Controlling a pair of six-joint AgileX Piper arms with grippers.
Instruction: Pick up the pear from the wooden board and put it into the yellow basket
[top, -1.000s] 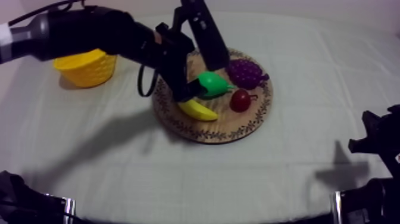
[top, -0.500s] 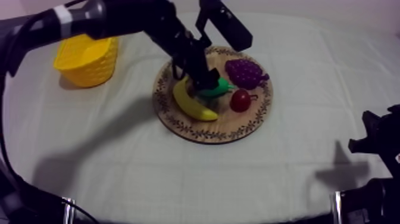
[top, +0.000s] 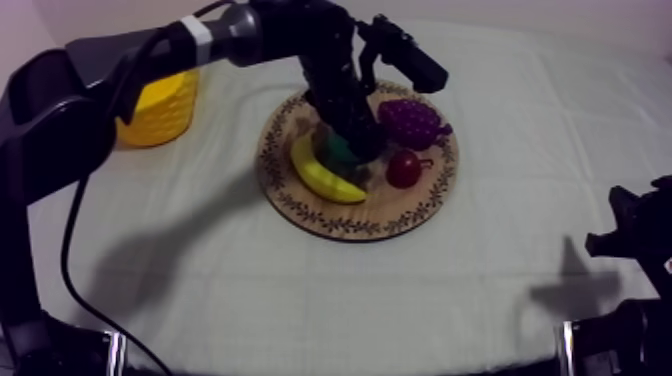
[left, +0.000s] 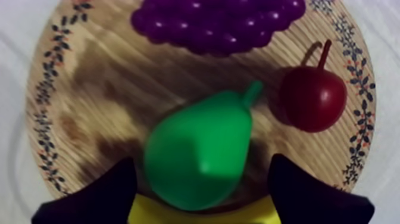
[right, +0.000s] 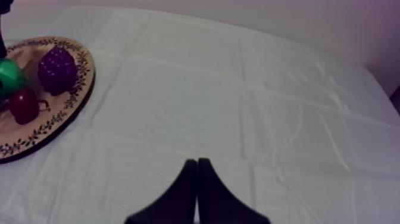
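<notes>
Pear (left: 199, 155) lies on its side on the board (left: 89, 77), its stalk pointing to the gap between the grapes (left: 217, 21) and the small red fruit (left: 312, 98), with the banana (left: 196, 213) just beside its fat end. The left gripper (left: 202, 162) hangs right over it with its fingers (left: 89, 199) spread wide, one on each side of the fat end, and has hold of nothing. The right gripper (right: 197, 164) rests at its own side of the table, fingers pressed together on nothing.

The main risk is the squeeze itself. The pear is smooth and rounded, so fingers that close off-centre could pop it out sideways, toward the grapes or the red fruit. The banana is close enough to snag — a finger coming down on it would stop short of the board, or drag the banana along when the arm lifts. The red fruit sits near the other finger and looks easy to knock off the board. The basket (top: 160, 105) is well apart from the board, so a weak hold could drop the pear on the cloth before it gets there.
</notes>
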